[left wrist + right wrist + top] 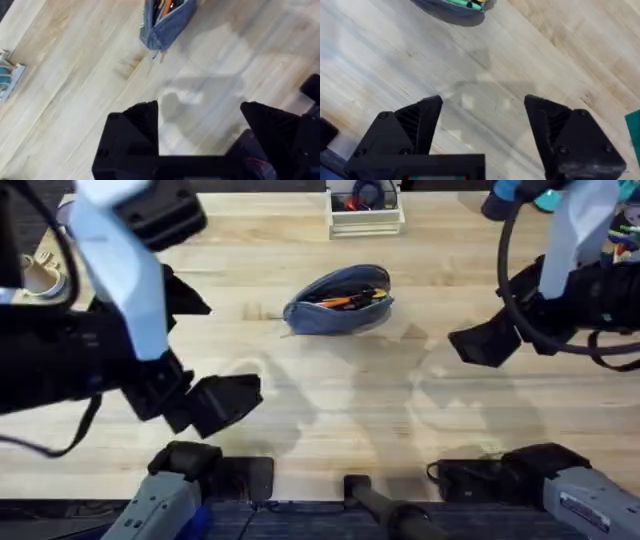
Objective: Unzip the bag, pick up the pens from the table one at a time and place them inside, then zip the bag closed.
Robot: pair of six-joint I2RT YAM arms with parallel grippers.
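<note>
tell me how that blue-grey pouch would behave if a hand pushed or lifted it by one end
The bag looks like soft fabric gaping open, so it would probably sag and fold rather than stay stiff. It lies alone on smooth wood, so a push would likely slide it. With its zipper open and pens showing inside, tilting it might spill them.

The left arm reaches in from the upper left and shows large and blurred, white and black, under the overhead camera. Its black two-finger left gripper (222, 402) hangs above the tabletop with the jaws wide apart; in the left wrist view both black fingers (134, 131) stand far from each other. The right arm reaches in from the right side. Its black right gripper (482, 130) is also spread wide and holds nothing.
</note>
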